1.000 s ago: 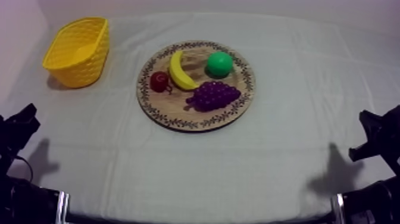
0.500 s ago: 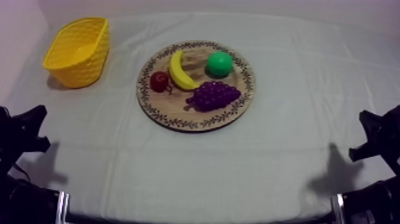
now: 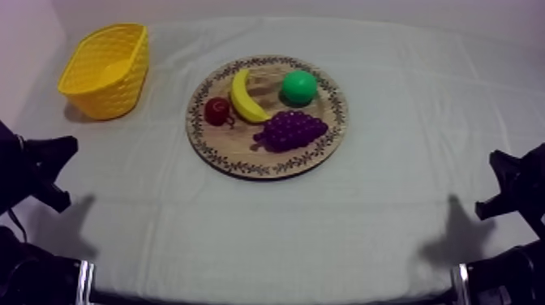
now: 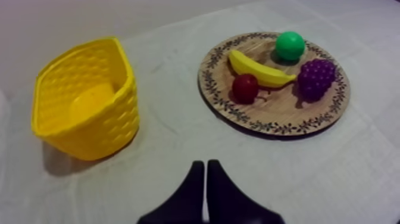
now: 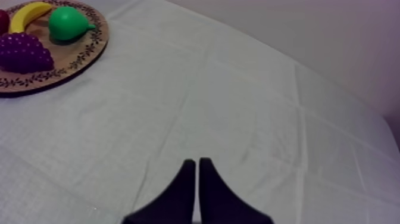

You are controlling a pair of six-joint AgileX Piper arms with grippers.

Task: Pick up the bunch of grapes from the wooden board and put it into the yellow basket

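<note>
The purple bunch of grapes (image 3: 293,128) lies on the near right part of the round wooden board (image 3: 243,166), at the table's middle. The yellow basket (image 3: 105,69) stands at the far left, with nothing in it. My left gripper (image 3: 57,162) hovers at the table's left edge, nearer than the basket. In the left wrist view its fingers (image 4: 205,164) lie together as a wedge, shut, facing the cloth between the basket (image 4: 89,113) and the board (image 4: 280,125); the grapes (image 4: 317,76) lie beyond. My right gripper (image 3: 507,182) rests low at the right edge, shut (image 5: 197,161), far from the grapes (image 5: 24,52).
The board also carries a banana (image 3: 243,97), a green pear (image 3: 298,87) and a small red fruit (image 3: 216,110), all behind or left of the grapes. Bare cloth runs between basket and board and across the front of the table.
My left gripper has risen and moved inward from the lower left edge toward the table. The right arm and all the fruit stay where they were.
</note>
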